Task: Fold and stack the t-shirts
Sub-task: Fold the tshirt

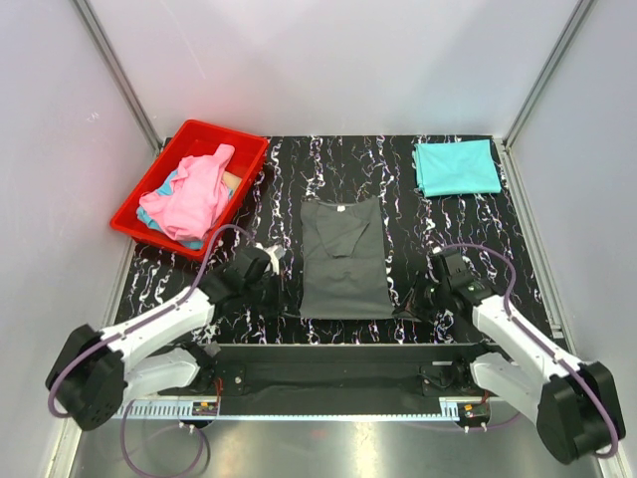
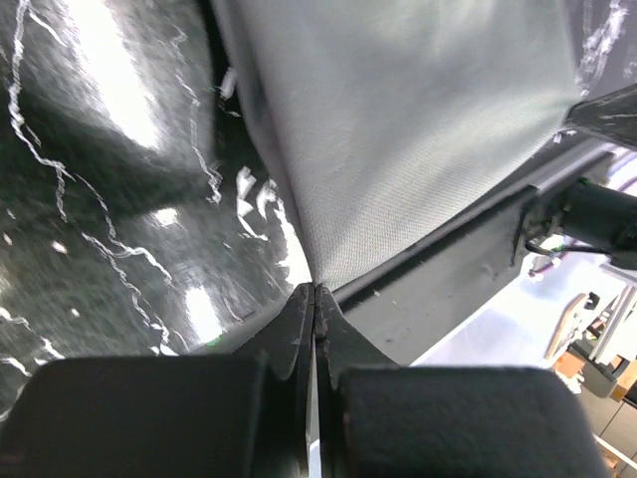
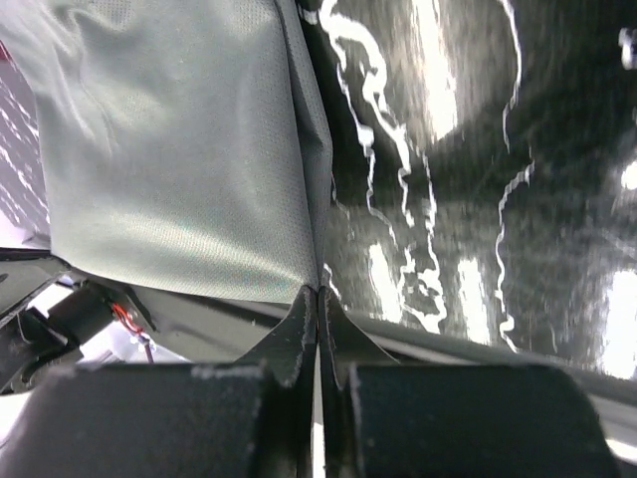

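- Dark grey t-shirt [image 1: 343,261] lies flat at the centre of the black marbled table [image 1: 289,169]. Its collar is toward the top of the frame and its hem toward the bottom. The sleeves look tucked in, so it reads as a narrow rectangle.
- Left claw [image 2: 315,299] is closed, pinching the grey cloth at its lower-left hem corner. In the left wrist view the fabric fans out from the meeting tips.
- Right claw [image 3: 318,299] is likewise closed, nipping the opposite hem corner at the lower right of the shirt. The cloth runs up and left from the tips.
- Why both corners: gripping the hem at each end probably keeps that edge taut and level. The likely next step is carrying the hem up over the body toward the collar for a half fold.
- Teal t-shirt [image 1: 456,167] sits folded at the upper right of the overhead view, well apart from the grey one. Judged to be the start of the stack, and where the grey shirt should end up.
- Red bin [image 1: 141,207] sits at the upper left and holds a crumpled pink t-shirt [image 1: 199,194], with light blue cloth showing beneath it. These are not yet folded.
- Risk: a thin pinch may catch only one layer and spoil the fold.
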